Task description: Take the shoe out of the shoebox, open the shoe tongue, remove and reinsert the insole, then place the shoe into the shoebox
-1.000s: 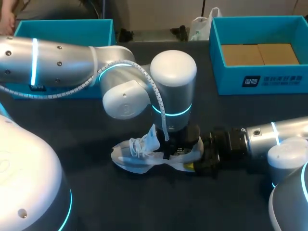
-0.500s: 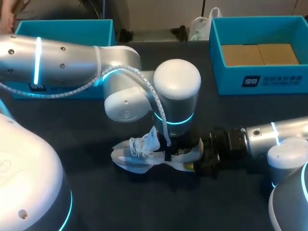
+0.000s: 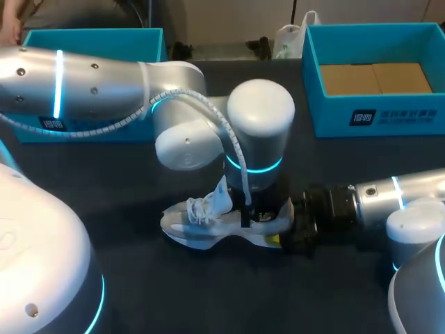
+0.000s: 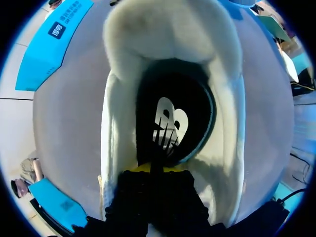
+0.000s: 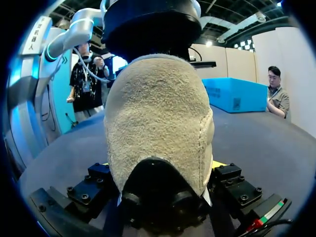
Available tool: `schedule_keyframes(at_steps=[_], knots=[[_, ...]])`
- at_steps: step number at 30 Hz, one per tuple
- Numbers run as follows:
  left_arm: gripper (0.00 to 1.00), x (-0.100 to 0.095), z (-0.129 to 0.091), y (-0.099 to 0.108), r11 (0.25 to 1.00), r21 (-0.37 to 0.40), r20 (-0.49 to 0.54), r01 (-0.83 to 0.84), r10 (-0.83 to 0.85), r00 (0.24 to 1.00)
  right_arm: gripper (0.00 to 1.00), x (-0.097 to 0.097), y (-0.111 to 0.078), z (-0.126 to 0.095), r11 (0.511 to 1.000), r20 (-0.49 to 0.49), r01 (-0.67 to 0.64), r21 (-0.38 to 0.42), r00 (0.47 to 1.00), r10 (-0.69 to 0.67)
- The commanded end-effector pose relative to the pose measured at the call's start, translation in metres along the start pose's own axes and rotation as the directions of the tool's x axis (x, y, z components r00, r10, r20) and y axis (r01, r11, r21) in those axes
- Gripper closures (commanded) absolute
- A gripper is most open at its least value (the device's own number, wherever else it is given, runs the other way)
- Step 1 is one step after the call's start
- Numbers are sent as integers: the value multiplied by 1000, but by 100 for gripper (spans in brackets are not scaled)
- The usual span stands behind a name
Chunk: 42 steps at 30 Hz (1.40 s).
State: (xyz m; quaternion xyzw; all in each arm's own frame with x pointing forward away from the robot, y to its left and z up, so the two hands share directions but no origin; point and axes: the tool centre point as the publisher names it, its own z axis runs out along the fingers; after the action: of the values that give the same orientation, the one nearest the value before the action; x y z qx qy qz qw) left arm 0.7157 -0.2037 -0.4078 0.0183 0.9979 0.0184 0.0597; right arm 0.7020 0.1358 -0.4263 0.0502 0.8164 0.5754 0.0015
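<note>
A white and grey shoe (image 3: 198,224) lies on its sole mid-table, toe to the left, laces loose. My left gripper (image 3: 252,211) points straight down into the heel opening, mostly hidden under its own wrist. In the left wrist view the shoe's pale lining (image 4: 116,148) rings the black insole (image 4: 190,98) with its white logo, and the left gripper (image 4: 157,165) is shut on the insole's middle. My right gripper (image 3: 281,235) comes in from the right, shut on the shoe. In its wrist view the suede heel (image 5: 158,113) fills the right gripper (image 5: 160,165), one finger on each side.
A blue shoebox (image 3: 334,115) with brown card inside stands at the back right. A second blue box part (image 3: 90,43) sits at the back left, behind my left arm. Dark tabletop lies bare in front of the shoe.
My left arm has shifted a little right in the shoe's opening, and its fingers have closed. The shoe and my right arm have stayed put.
</note>
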Motion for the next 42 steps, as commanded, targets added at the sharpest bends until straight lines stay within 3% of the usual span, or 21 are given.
schedule_keyframes(at_steps=[1,10,22,39,40,41,42], knots=[[100,-11,-4,12,999,53,-67,-10,13,998,100,2,0,3,1000,1,1,4,1000,-1],[100,-5,-28,26,984,177,-199,-32,68,978,100,2,0,3,1000,1,1,4,1000,-1],[100,7,-48,21,960,280,-225,-15,80,971,100,2,0,3,1000,1,1,4,1000,-1],[100,4,-64,-26,948,303,-70,101,-83,994,100,2,0,3,1000,1,1,4,1000,-1],[62,3,-64,-29,947,301,-54,110,-98,994,100,2,0,3,1000,1,1,4,1000,-1],[52,3,-64,-30,947,300,-49,112,-102,994,100,2,0,3,1000,1,1,4,1000,-1],[51,2,-64,-31,947,301,-48,112,-102,994,100,2,0,3,1000,1,1,4,1000,-1]])
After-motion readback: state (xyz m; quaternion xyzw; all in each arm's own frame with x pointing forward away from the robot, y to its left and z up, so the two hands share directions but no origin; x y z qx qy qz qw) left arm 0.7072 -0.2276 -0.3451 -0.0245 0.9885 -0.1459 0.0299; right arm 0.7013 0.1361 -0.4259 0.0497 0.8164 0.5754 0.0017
